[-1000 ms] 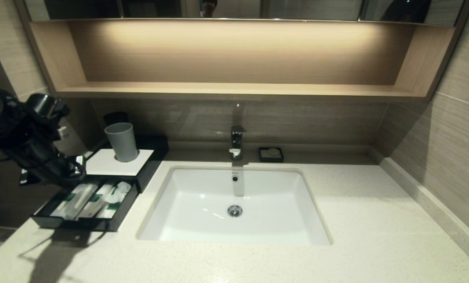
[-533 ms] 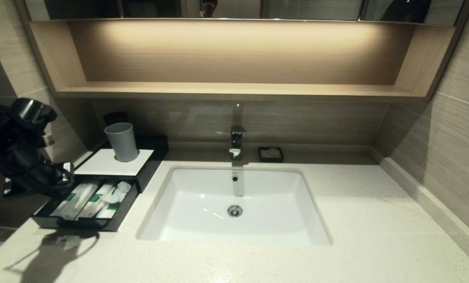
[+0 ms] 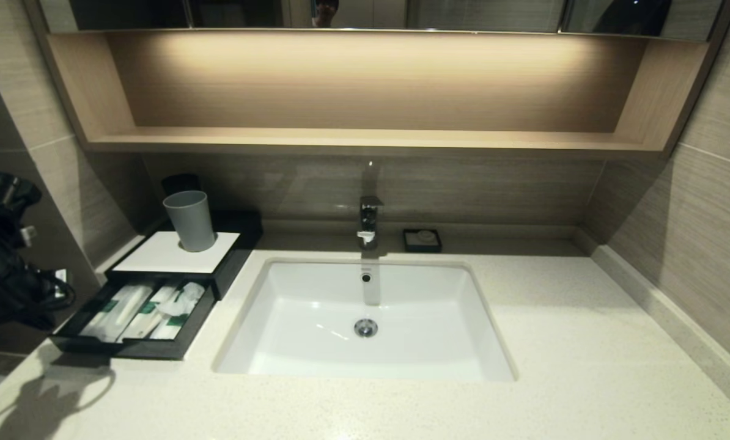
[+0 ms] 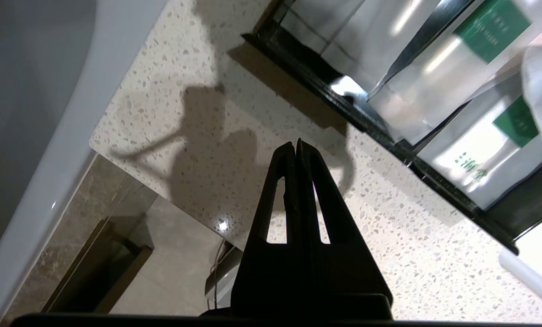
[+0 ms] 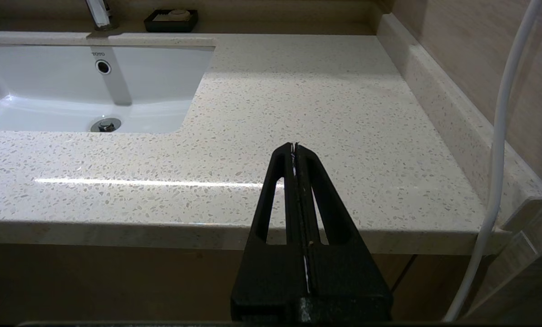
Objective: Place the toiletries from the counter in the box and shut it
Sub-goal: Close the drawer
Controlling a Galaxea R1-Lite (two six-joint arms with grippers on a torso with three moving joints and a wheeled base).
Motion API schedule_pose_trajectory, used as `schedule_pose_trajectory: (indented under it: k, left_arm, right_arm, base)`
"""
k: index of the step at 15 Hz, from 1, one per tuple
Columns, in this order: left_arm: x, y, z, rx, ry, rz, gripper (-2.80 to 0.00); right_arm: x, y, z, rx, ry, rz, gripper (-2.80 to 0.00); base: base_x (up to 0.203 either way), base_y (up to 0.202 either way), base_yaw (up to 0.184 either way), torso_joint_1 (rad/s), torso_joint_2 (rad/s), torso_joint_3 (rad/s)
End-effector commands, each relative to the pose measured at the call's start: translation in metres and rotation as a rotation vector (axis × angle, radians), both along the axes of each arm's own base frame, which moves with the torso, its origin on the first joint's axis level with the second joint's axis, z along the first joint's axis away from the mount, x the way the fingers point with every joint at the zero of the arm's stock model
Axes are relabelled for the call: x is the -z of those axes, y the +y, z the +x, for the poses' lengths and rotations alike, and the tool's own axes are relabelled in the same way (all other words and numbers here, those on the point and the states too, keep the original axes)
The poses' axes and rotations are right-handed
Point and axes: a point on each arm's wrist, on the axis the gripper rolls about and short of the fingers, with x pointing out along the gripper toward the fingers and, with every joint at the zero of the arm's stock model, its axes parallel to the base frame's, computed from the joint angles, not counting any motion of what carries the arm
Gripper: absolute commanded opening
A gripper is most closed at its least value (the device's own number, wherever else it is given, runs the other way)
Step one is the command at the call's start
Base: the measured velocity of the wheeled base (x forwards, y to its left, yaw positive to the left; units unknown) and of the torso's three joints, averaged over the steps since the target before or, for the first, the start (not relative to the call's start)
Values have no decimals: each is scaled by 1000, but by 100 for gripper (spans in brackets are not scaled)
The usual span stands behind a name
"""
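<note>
Fingers [image 4: 296, 150] of both grippers pressed together empty, three toiletries [image 3: 148, 305] inside one open box [image 3: 218, 278]

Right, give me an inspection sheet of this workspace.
Surface: pale speckled stone counter, white sink.
Job's things: wrapped toiletries lie in the black box's open drawer.
Clutter: grey cup on the box; black soap dish.
Grippers: left claw shut, empty, above the counter beside the drawer; right claw shut, before the counter's front edge.
Cables: white cable.
Surroundings: wooden shelf, chrome tap.
</note>
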Motion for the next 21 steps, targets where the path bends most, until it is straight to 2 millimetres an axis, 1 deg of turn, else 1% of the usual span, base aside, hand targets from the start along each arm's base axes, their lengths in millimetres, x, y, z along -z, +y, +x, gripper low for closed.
schedule_pose_trajectory:
  k: [1, 7, 15, 21]
  left_arm:
    - [11, 0, -7, -9, 47, -16, -280]
    - [17, -2, -12, -8, 68, -25, -280]
    - [24, 0, -9, -12, 94, -33, -280]
    - [37, 4, -2, -18, 130, -47, -280]
  right_arm:
    - [0, 0, 0, 0, 1, -1, -280]
    - [0, 0, 0, 0, 1, -1, -280]
    - [0, 0, 0, 0, 2, -1, -280]
    - [0, 0, 0, 0, 0, -1, -280]
  base:
    - [0, 0, 0, 0, 0, 0]
    - [0, 0, 0, 0, 0, 0]
    - [0, 0, 0, 0, 0, 0]
    - [0, 0, 0, 0, 0, 0]
